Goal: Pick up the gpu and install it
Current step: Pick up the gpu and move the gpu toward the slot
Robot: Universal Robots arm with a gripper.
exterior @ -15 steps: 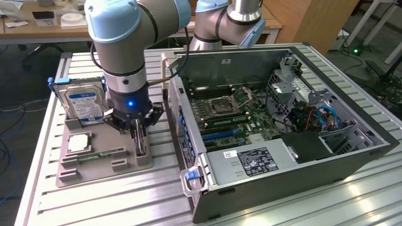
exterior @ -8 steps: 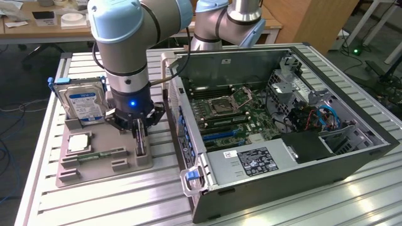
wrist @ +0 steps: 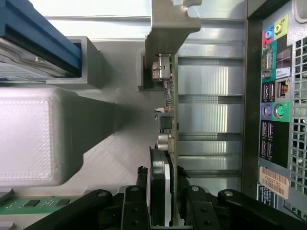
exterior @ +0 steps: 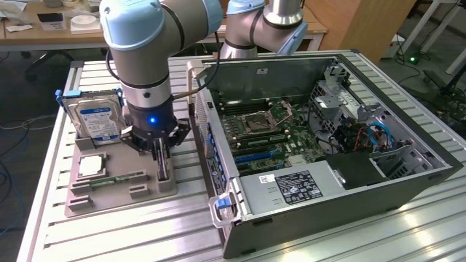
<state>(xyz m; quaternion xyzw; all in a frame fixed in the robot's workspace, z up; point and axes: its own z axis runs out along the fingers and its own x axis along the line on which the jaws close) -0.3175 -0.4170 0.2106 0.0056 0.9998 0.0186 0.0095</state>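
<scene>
Robot gripper (exterior: 161, 156) (wrist: 162, 173) closed partway onto the gpu (exterior: 163, 172) (wrist: 171, 96), which stands on edge in a slot of the grey parts tray (exterior: 124, 199).

The card's silver bracket (wrist: 168, 28) rises at its far end, just beside the open computer case (exterior: 328, 136) (wrist: 273, 96). Across the tray a hard drive (exterior: 98, 120) stands upright, with a green memory stick (exterior: 117, 179) (wrist: 38, 203) standing on edge nearby. The arm covers most of the card in the exterior view. The wrist view shows it edge-on, faces hidden.
</scene>
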